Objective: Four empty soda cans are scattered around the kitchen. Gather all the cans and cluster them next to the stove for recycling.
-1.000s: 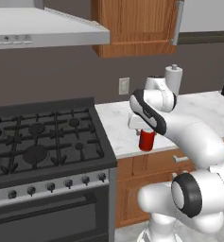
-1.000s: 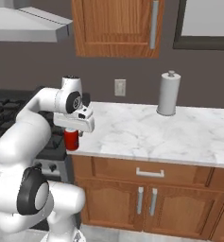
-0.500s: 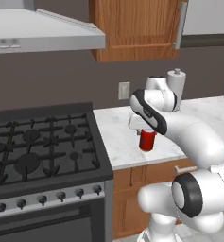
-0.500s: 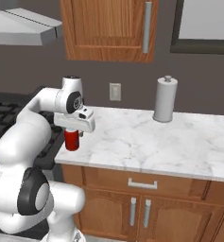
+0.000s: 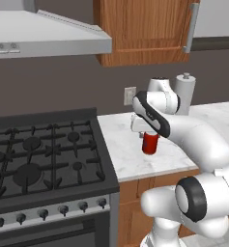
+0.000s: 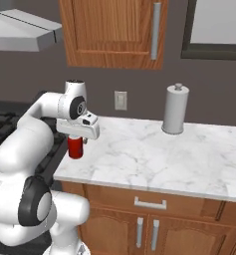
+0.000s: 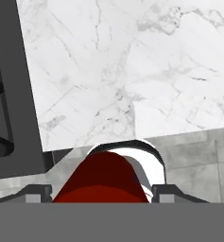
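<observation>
Gripping a red soda can [image 5: 150, 143] from above, the gripper [image 5: 148, 137] is hanging over the floor just short of the white marble counter [image 5: 125, 154], its two fingers closed on the can's sides. In the hand view the can [image 7: 102, 179] is sitting between the two dark fingertips [image 7: 34, 193], its red body running down toward the floor beyond the counter's edge. The can's base is hanging in the air, not touching the marble.

From the right base view the can [image 6: 76, 147] is showing under the white hand [image 6: 79, 133], near the front left corner of the counter [image 6: 154, 159], just beside the stove [image 6: 0, 127]. From the left base view the stove [image 5: 43, 159] is lying to the left of the can, its black grates and a row of knobs along the steel front facing the camera, with a narrow strip of marble between its edge and the can.

A white paper towel roll [image 6: 175, 109] is standing upright at the back of the counter by the wall, well apart from the can. A wall outlet [image 6: 120, 100] is sitting on the dark wall behind the arm, and a wooden cabinet [image 6: 114, 32] is hanging above it. A range hood [image 5: 43, 36] is hanging over the stove.
</observation>
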Controlling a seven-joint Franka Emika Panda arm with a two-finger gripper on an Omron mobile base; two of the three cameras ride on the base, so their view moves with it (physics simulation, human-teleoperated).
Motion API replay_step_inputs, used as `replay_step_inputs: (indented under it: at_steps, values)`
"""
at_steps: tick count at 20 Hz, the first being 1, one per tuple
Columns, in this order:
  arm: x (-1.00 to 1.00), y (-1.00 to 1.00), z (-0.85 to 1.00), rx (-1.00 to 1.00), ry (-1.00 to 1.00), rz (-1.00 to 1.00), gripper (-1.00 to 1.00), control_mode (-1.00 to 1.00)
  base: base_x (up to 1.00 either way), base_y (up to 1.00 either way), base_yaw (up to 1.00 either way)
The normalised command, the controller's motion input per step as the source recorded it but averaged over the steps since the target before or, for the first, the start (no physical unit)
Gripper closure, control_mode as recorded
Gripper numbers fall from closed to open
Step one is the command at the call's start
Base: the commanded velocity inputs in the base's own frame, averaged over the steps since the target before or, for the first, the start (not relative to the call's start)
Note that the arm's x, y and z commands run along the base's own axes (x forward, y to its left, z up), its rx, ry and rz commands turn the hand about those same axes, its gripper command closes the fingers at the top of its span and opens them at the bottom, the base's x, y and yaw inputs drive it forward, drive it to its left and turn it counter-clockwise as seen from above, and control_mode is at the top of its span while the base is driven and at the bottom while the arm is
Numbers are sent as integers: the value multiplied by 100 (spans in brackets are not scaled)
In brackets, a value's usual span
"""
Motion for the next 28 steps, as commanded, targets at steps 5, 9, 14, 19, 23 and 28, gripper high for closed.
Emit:
replay_step_inputs:
  at_steps: [5, 9, 14, 19, 23, 28]
  values:
    - [0, 0, 0, 0, 0, 0, 100, 100, 40, 1, 2]
    - [0, 0, 0, 0, 0, 0, 100, 100, 44, 6, 2]
    - [39, 6, 0, 0, 0, 2, 100, -100, 9, 1, 0]
    - [67, 5, 0, 0, 2, 7, 100, -100, 0, 0, 0]
    - [73, 12, -2, 0, 1, 6, 100, -100, 0, 0, 0]
    - [63, 21, -10, 0, -2, 1, 100, -100, 0, 0, 0]
